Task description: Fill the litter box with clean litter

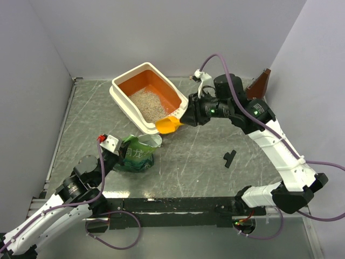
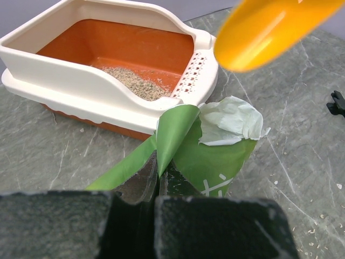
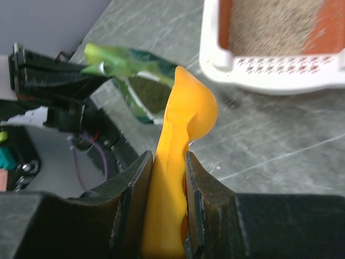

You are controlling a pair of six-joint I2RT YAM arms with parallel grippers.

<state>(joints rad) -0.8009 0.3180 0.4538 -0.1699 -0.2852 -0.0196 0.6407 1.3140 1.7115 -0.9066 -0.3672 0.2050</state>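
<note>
The litter box [image 1: 121,99] stands at the back of the table, cream rim and orange walls, with a patch of clean litter [image 1: 148,103] in it. It also shows in the left wrist view [image 2: 81,91] with the litter [image 2: 135,83]. My right gripper [image 1: 187,118] is shut on the handle of a yellow-orange scoop [image 1: 168,125], held in the air just off the box's slotted near end. My left gripper [image 2: 159,171] is shut on the edge of the crinkled green bag [image 2: 210,156], which stands open below the scoop [image 2: 264,29]. I cannot see inside the scoop.
A small black piece [image 1: 230,157] lies on the table to the right. A brown object [image 1: 259,83] leans at the back right wall. Loose grains [image 2: 307,232] are scattered on the table near the bag. Grey walls close in three sides.
</note>
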